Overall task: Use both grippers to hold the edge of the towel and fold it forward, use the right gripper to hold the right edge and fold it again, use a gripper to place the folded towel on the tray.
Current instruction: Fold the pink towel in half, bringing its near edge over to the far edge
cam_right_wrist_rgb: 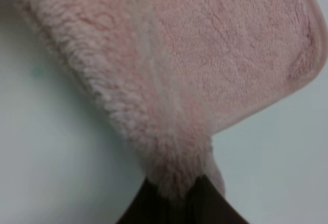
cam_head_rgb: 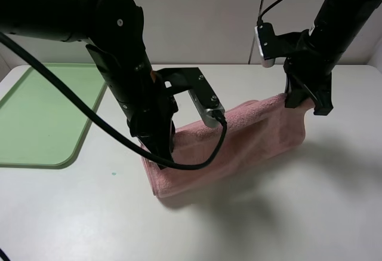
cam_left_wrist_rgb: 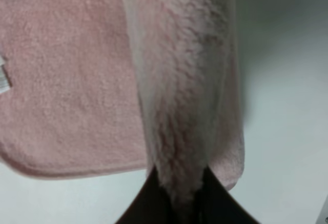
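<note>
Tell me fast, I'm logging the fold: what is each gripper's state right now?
The left gripper is shut on the towel, at its edge.
The right gripper is shut on the towel too, at its edge.

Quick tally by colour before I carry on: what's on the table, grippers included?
Pink: 1, the towel
Green: 1, the tray
Black: 2, the left gripper and the right gripper, each shut on the towel
Total: 4

table (cam_head_rgb: 310, 219): white, matte; wall (cam_head_rgb: 197, 16): pale panels, vertical seam; light: soft, diffuse shadows
</note>
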